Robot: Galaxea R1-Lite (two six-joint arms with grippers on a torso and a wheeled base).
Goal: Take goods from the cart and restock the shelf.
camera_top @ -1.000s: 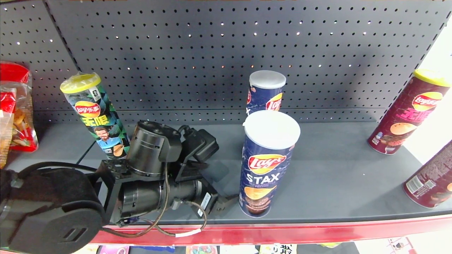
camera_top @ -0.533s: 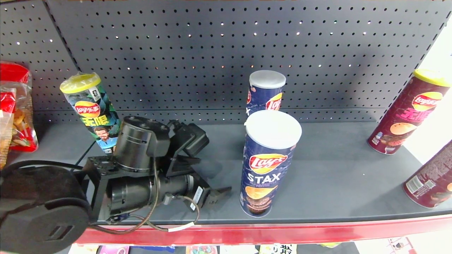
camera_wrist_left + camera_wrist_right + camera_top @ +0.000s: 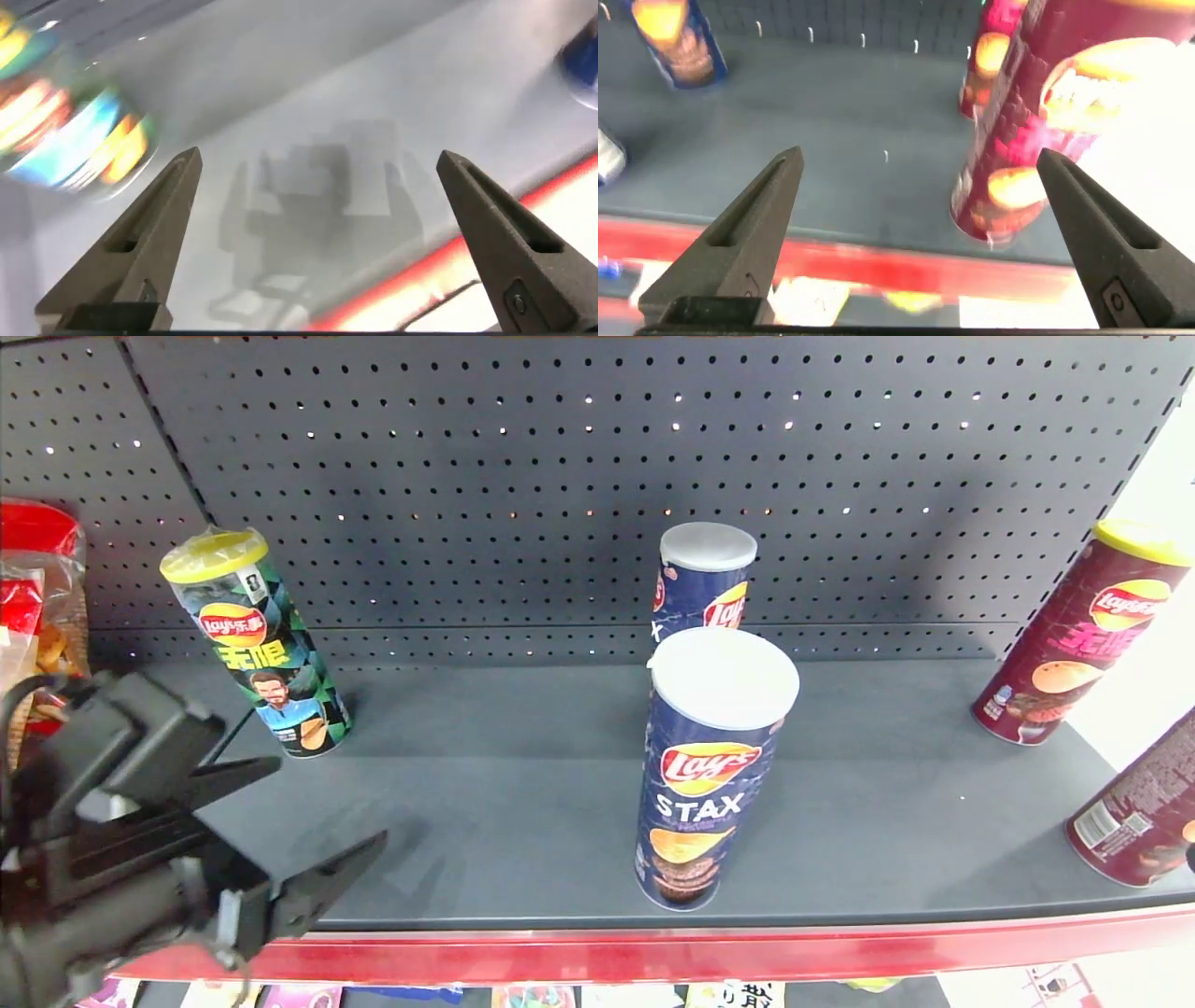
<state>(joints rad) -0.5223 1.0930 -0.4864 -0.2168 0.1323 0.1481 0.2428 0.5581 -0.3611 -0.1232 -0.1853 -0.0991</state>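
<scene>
Chip can point(image 3: 709, 775) stands upright near the shelf's point(image 3: 523, 784) front lip, its twin point(image 3: 707, 574) just behind. Well left of that can, the left end effector point(image 3: 331, 800) gapes wide, empty; it should back out clear of the green can point(image 3: 257, 644), toward the cart.

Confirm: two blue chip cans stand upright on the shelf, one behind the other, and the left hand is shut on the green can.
Wrong. The head view shows the left hand open and empty, apart from the green can. The blue chip cans stand as stated.
</scene>
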